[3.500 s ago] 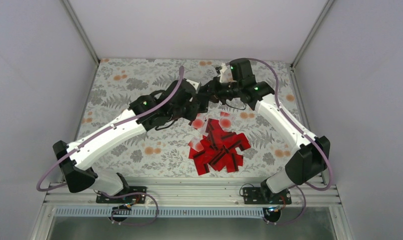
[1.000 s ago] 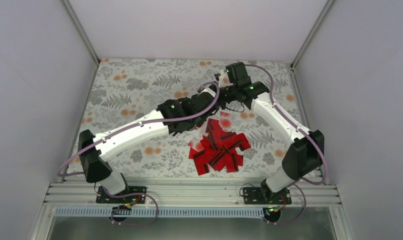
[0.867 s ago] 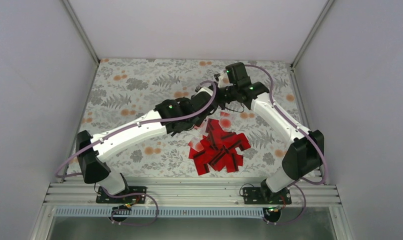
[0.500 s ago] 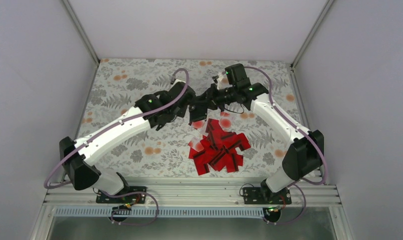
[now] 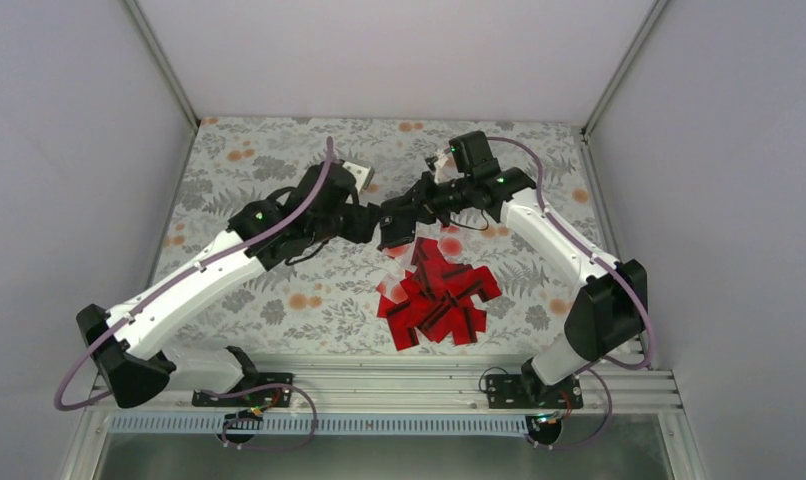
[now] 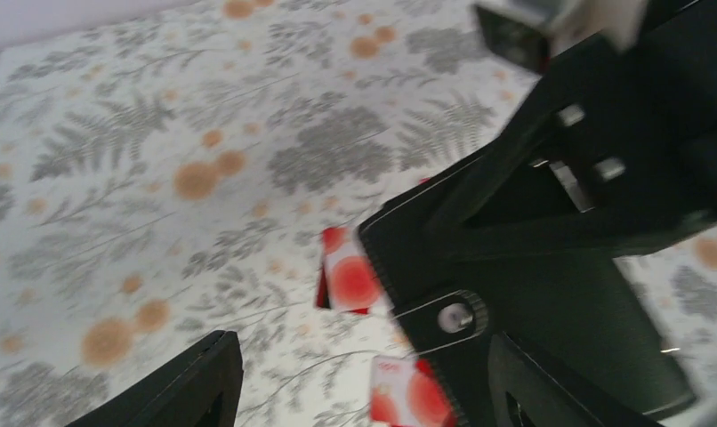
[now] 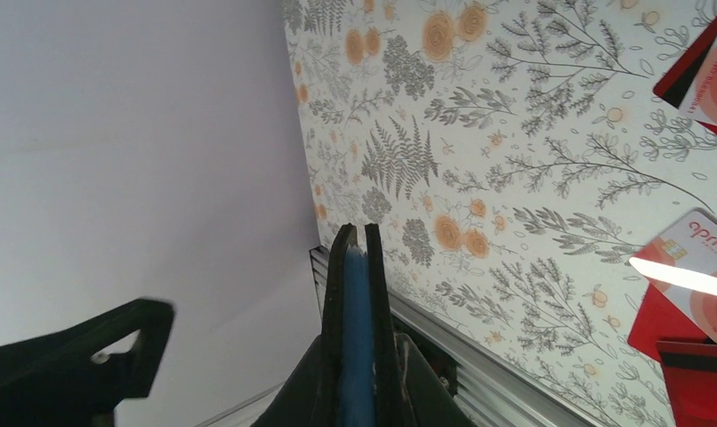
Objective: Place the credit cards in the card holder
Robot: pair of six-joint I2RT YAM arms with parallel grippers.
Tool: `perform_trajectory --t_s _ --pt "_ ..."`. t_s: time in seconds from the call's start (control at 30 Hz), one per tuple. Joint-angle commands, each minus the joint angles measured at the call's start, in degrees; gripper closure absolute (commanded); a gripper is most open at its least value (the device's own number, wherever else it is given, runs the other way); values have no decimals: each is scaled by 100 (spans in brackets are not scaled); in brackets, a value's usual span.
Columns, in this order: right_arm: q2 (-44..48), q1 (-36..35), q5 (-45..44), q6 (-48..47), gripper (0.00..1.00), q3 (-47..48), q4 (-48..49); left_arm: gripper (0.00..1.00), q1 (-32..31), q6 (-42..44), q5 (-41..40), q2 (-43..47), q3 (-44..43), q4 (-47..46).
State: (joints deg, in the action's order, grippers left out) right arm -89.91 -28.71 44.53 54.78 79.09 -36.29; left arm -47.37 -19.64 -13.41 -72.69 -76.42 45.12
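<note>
Leftward and back is where the left arm has gone in the last second. It had reached across to the right end effector (image 5: 397,218) with its jaws shut; now its elbow is folded and the jaws stand wide. The right arm has hardly shifted.

Cards (image 5: 441,295) lie in a loose, overlapping red heap on the counter (image 5: 279,330), between the two arms and toward the near edge, with black stripes showing on several. At the heap's far edge a few lie pale face up, each with a red disc. The left wrist view shows two of these under the right end effector, which fills the right half of that view and hides what is behind it.

A cloth (image 5: 269,160) printed with grey ferns and orange flowers covers the counter. Plain pale walls close it in on three sides, with metal posts in the far corners. A metal rail (image 5: 379,385) along the near edge carries both arm bases.

The left end effector (image 5: 369,215) hangs just left of the right one, above the cloth beyond the heap, fingers (image 6: 195,382) spread and free. The right end effector is clamped on the holder (image 7: 356,285). The right wrist view shows it edge-on: two thin black covers with a blue strip between, held up off the counter.
</note>
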Motion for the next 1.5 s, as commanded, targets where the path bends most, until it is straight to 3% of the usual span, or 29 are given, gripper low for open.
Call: perform_trajectory --t_s 0.0,0.4,0.9,1.27,1.47 --pt "142 -52 -120 -71 96 146 -256 30 -22 452 1002 -357 -474 -106" --pt "88 -49 -270 -74 96 197 -397 43 -43 508 1150 -1226 -1220 639" --pt "-13 -63 -21 -73 96 176 -234 49 -103 587 783 -1652 -1336 841" --pt "-44 -56 56 -56 96 160 -174 72 -125 371 -453 -1844 -1477 1386" --pt "-62 -62 111 -34 96 152 -105 83 -123 355 -510 -1829 -1368 1342"
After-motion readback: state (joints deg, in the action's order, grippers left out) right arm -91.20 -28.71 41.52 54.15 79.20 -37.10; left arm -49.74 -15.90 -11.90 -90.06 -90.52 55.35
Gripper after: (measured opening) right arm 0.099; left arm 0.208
